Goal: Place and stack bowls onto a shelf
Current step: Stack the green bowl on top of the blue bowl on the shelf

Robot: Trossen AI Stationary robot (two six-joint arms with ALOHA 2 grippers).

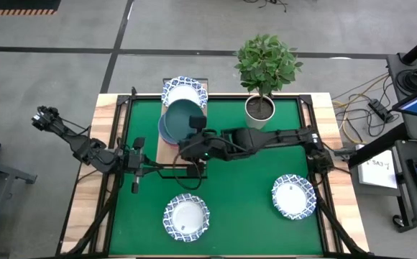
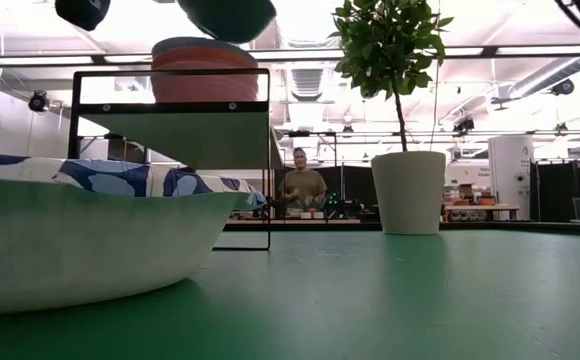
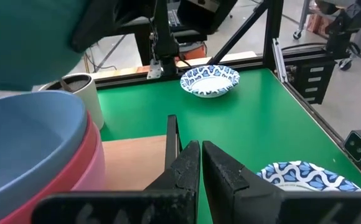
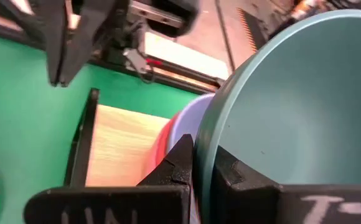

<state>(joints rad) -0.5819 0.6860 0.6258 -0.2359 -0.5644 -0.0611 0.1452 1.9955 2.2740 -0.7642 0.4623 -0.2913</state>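
Right pincer (image 4: pixel 202 163) pinched the teal bowl's (image 1: pixel 183 119) rim, holding it tilted just above the blue bowl (image 3: pixel 25 134) stacked in the red one (image 3: pixel 84 171) on the shelf (image 4: pixel 118 146). Left pincer (image 3: pixel 200 163) was pressed together, empty, beside the shelf. Risk: released at that tilt, the teal bowl could seat crooked or slide off the stack.

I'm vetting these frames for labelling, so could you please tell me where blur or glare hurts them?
Low view: the near white, blue-patterned bowl looms soft and out of focus, and bright ceiling lights wash out the background. Right wrist view: the round teal bowl held in the right gripper fills the frame, blurred. High view: evenly lit, sharp.
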